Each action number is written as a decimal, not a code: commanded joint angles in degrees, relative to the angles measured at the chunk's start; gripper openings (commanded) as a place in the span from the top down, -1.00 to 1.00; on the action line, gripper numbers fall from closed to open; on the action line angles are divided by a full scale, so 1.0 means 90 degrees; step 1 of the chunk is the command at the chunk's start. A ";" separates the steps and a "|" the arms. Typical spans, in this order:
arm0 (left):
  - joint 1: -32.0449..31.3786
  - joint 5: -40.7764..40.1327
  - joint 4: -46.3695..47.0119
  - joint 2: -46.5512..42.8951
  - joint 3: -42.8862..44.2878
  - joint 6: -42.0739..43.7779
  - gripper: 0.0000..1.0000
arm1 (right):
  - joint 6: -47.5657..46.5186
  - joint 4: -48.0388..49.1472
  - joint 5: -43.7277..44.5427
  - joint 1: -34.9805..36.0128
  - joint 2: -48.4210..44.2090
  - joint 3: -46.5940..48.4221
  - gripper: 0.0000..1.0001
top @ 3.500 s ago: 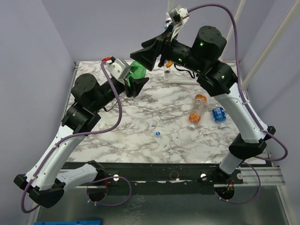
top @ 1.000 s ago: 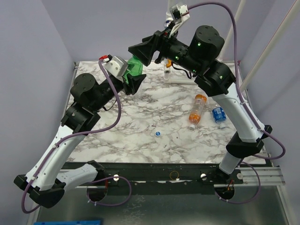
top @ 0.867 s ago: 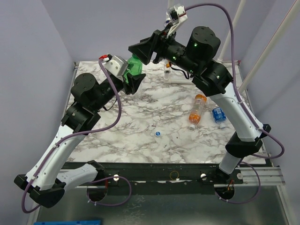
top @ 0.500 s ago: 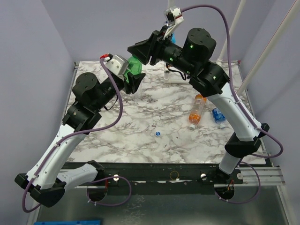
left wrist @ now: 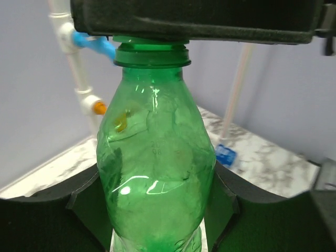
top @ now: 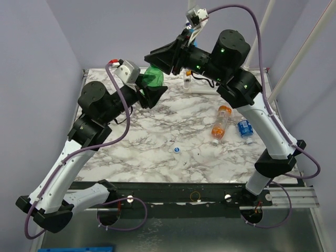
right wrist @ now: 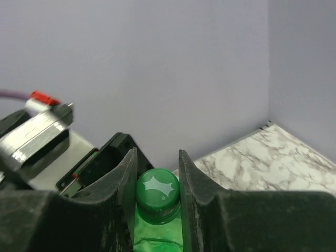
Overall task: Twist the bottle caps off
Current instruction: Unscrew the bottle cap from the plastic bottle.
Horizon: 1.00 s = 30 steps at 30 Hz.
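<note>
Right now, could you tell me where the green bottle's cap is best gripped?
Take the green cap by its round side wall, jaws on opposite sides, coming in over its top along the neck; the green bottle is held by its body, neck sticking out.

Obstacles: left gripper holding the bottle [top: 220, 122]
</note>
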 commanded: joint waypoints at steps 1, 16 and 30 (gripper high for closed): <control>-0.0018 0.2914 0.0032 -0.0153 0.0411 -0.1178 1.00 | -0.0338 0.0542 -0.2967 -0.0167 -0.0505 -0.0285 0.99; 0.0033 0.5546 0.0091 0.0092 0.0965 -0.2396 1.00 | 0.4172 0.5987 -0.7986 -0.0505 -0.0326 -0.1188 0.99; 0.0062 0.3026 -0.0007 -0.0183 0.0484 -0.0872 1.00 | 0.0291 0.0825 -0.2946 -0.0871 -0.0956 -0.0541 -1.00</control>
